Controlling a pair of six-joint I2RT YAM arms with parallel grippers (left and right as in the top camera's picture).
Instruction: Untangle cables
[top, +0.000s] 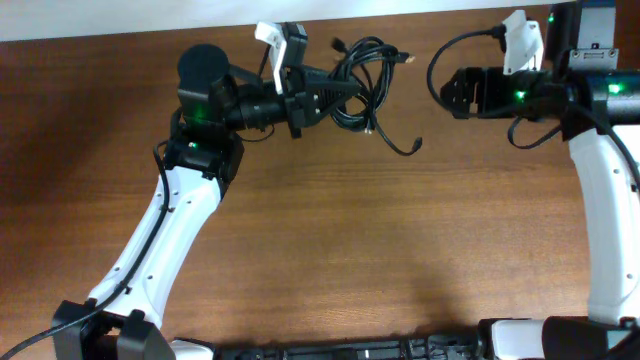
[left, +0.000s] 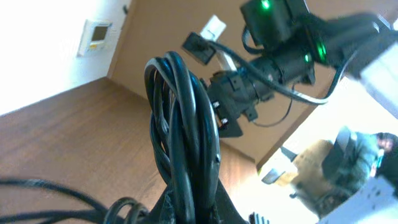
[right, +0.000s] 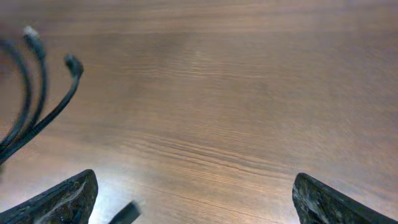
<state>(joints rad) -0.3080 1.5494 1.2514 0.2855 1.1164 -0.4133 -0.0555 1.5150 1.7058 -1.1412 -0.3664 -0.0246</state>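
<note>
Brown wood-grain table (top: 330, 230), upper centre: thin black cables (top: 372, 70) formed one looped bundle with loose plug ends. Left gripper (top: 350, 92) pinched the loops; right gripper (top: 447, 92), upper right, stood fingers apart.

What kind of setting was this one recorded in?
Probably an office or lab room: a wooden table as the work surface, and in the left wrist view a wall control panel and a seated person behind.

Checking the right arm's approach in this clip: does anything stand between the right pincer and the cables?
Nothing visible does. Only bare table lies between the open right pincer and the cables, which the left pincer holds clamped as a bundle.
</note>
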